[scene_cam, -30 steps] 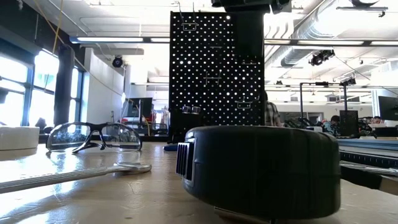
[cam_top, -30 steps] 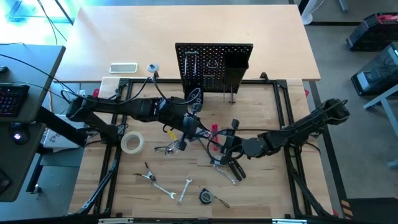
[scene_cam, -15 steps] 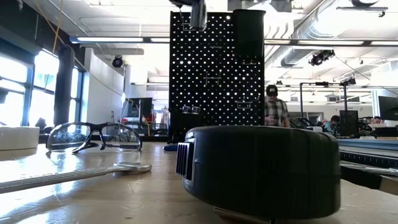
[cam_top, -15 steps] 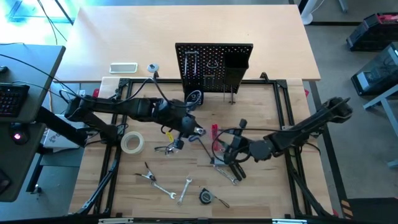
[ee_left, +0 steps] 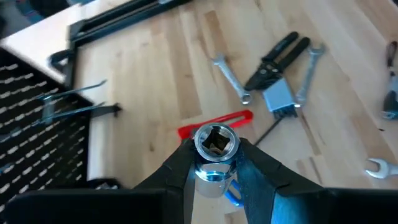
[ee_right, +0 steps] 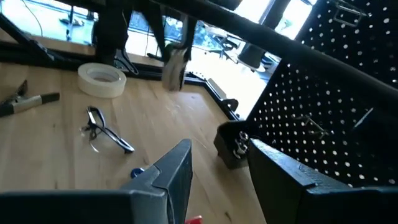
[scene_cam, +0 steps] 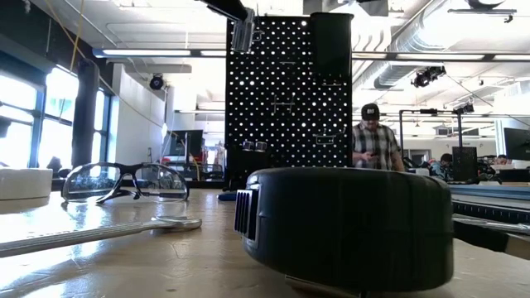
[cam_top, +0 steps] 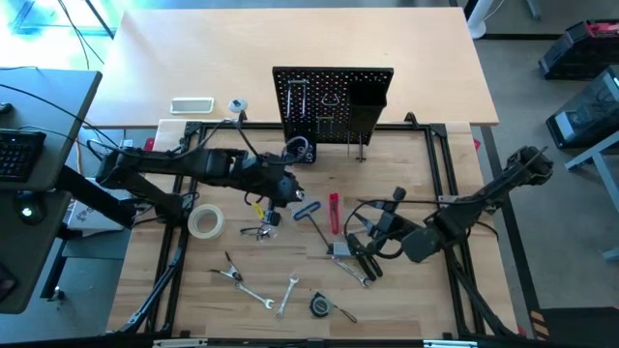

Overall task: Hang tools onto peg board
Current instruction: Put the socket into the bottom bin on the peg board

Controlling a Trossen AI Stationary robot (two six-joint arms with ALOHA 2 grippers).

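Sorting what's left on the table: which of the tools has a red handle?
The red-handled tool lying midway between the two arms, beside the blue-handled hex key; the wrenches nearer the front edge are plain silver.

Bright windows (scene_cam: 25,116) line the room's left side. Ducts (scene_cam: 431,33) run along the ceiling. A person (scene_cam: 377,141) stands beyond the table.

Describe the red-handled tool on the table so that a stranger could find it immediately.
Start at the black peg board at the table's back. In front of it, between the two arms, the red-handled tool lies flat on the wood, beside the blue-handled hex key. It is the only red tool.
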